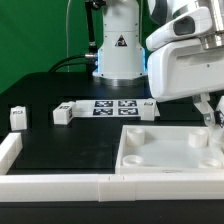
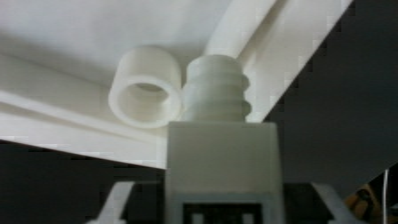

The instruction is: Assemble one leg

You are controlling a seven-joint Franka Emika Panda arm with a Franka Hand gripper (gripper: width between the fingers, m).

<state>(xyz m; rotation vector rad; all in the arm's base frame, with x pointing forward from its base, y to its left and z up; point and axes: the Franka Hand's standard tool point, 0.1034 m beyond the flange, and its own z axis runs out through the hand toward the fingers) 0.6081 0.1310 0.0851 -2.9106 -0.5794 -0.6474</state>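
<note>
My gripper (image 2: 226, 196) is shut on a leg (image 2: 224, 150), a small white block with a black-and-white tag near the jaws. The leg's ribbed screw tip (image 2: 221, 88) points at the white square panel (image 2: 54, 95) and sits right beside a round corner socket (image 2: 146, 88), apart from its hole. In the exterior view the gripper (image 1: 208, 112) hangs over the far right part of the panel (image 1: 165, 165), and the held leg is mostly hidden there. Two more legs (image 1: 17, 118) (image 1: 62, 114) lie at the exterior view's left.
The marker board (image 1: 112, 107) lies in front of the arm's base (image 1: 118, 50). Long white border rails run along the front (image 1: 55, 186) and the exterior view's left (image 1: 8, 150). The panel has another socket (image 1: 137, 133) at its far left corner.
</note>
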